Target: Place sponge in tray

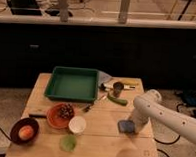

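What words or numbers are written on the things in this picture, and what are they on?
No text here can be read.
A small dark mark near the front edge of the table: too blurred to read.
The tray, sponge and white cup: no writing visible.
The end effector, down at the sponge near the table's right side: no label visible.
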`<control>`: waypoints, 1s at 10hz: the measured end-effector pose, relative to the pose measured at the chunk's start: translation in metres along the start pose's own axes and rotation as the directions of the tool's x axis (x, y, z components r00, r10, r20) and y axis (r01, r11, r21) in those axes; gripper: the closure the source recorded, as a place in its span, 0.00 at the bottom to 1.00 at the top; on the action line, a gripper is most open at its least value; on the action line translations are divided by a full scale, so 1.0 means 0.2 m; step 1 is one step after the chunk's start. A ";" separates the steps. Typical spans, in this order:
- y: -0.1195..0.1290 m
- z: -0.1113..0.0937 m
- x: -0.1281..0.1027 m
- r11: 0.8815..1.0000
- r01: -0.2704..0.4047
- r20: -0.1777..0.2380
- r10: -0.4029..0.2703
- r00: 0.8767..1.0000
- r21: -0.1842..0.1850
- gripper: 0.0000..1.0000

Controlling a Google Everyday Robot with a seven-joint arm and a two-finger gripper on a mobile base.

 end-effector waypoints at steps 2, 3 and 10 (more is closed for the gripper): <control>0.00 -0.12 0.03 1.000 -0.004 0.003 0.004 1.000 0.029 0.98; 0.00 -0.15 0.03 0.999 -0.004 0.003 0.004 1.000 0.038 0.98; -0.10 -0.38 -0.01 0.995 0.018 -0.022 -0.016 1.000 0.097 0.98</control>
